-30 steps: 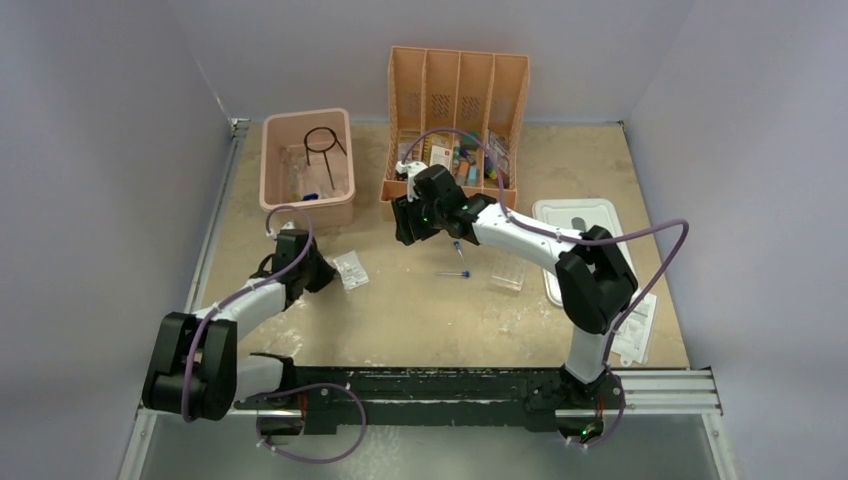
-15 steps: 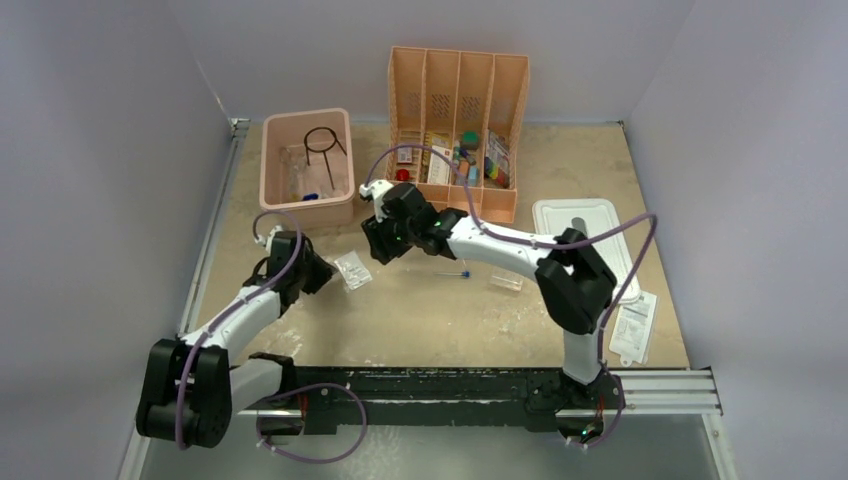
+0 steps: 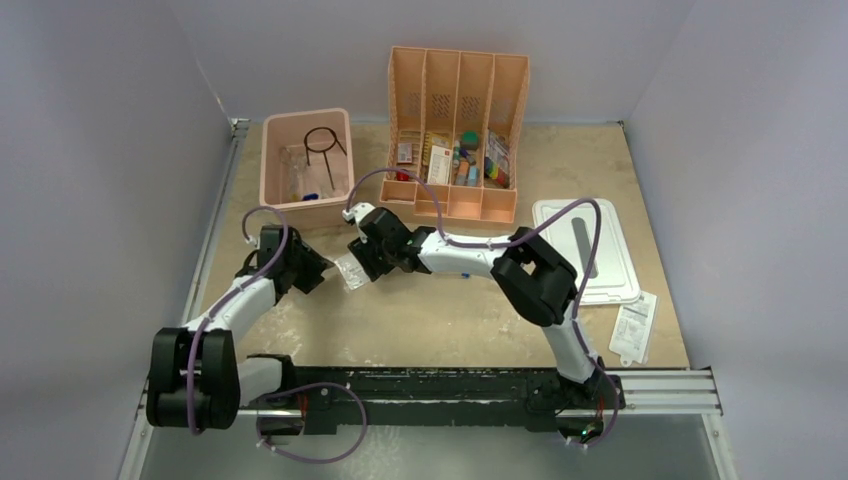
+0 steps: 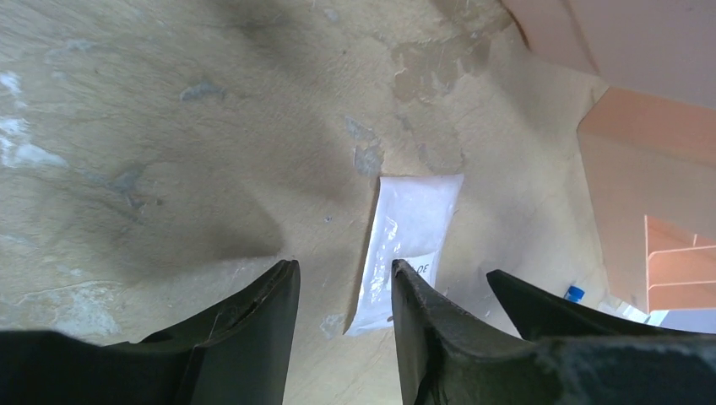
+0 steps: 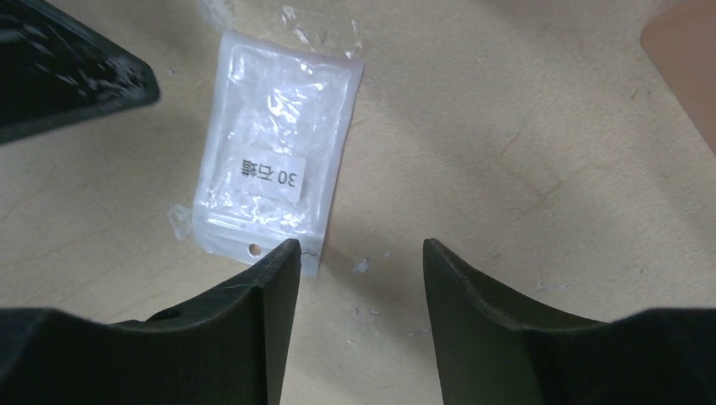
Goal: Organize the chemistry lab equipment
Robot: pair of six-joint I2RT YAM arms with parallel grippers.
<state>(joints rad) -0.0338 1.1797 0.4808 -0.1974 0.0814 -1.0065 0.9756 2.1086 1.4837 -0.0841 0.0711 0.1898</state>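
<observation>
A clear packet [image 3: 352, 270] with a white label lies flat on the table between my two grippers. My left gripper [image 3: 303, 270] stands open just left of it; in the left wrist view the packet [image 4: 407, 232] lies partly between the jaws and runs under the right fingertip [image 4: 404, 274]. My right gripper [image 3: 366, 258] is open over the packet's right end; the packet [image 5: 272, 164] touches its left fingertip [image 5: 287, 253], and bare table shows between the jaws [image 5: 359, 245]. The black wire ring tripod [image 3: 322, 146] stands in the pink bin [image 3: 345, 205].
An orange divider rack [image 3: 455, 205] with colourful small items stands at the back. A white lid [image 3: 600, 285] lies at the right, with another packet [image 3: 633, 328] near the front right edge. A blue cap [image 4: 574, 293] shows beside the right gripper's finger [image 4: 549, 312].
My right arm has swung left from the orange rack down to the packet. My left gripper has opened from shut and drawn back a little to the left.
</observation>
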